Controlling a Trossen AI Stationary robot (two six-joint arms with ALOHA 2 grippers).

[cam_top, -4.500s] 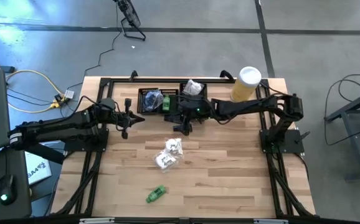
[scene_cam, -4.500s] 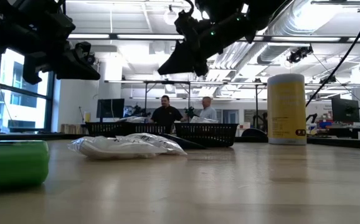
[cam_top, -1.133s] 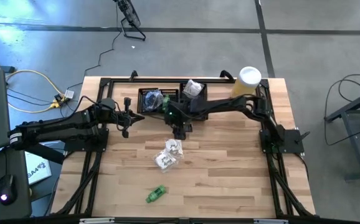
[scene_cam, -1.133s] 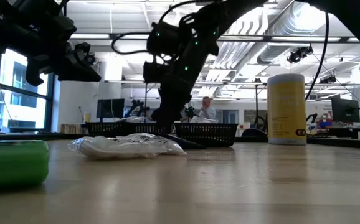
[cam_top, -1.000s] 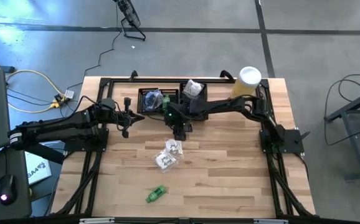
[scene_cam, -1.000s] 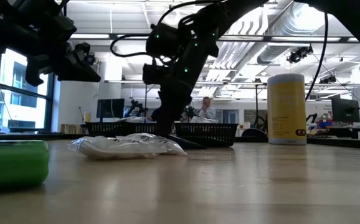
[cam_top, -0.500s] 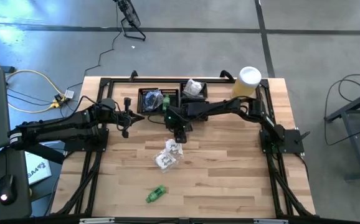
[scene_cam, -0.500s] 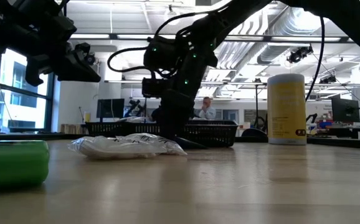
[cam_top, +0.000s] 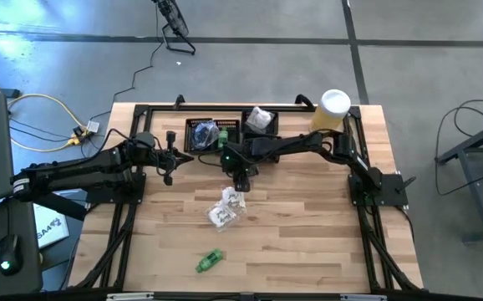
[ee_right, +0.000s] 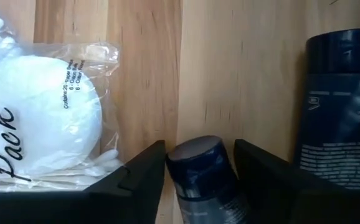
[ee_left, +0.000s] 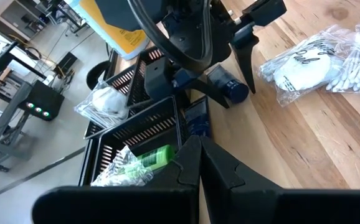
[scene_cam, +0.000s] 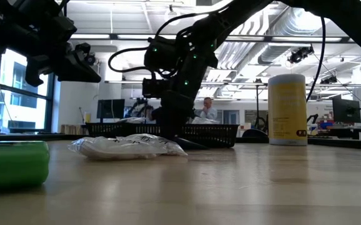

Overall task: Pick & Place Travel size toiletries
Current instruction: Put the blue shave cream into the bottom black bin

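Observation:
My right gripper [cam_top: 240, 177] is down at the table's middle, in front of the two black mesh trays [cam_top: 204, 134]. It is closing on a small dark navy bottle [ee_right: 198, 168], also seen in the left wrist view as a navy bottle [ee_left: 230, 87]. A clear pack of white sachets [cam_top: 227, 206] lies just nearside of it on the wood. A green tube [cam_top: 210, 261] lies near the front edge. A larger navy container [ee_right: 342, 106] lies beside the small one. My left gripper [cam_top: 172, 159] hangs shut and empty above the table's left. My right gripper has the small navy bottle between its two fingers [ee_right: 149, 165], one on each round side [ee_right: 175, 163] near the capped end. The fingers slant down from above and from the far side. The bottle lies on its side on the wood.
The trays at the back hold more toiletries, a green packet [ee_left: 149, 158] among them. A tall yellow cylinder with a white lid [cam_top: 332, 111] stands at the back right. Bare wood lies to the right and near side of the sachet pack. People show in the room behind.
My right gripper has sunk toward the table, down over the small navy bottle, and has then stood still. The sachet pack and the green tube have not moved.

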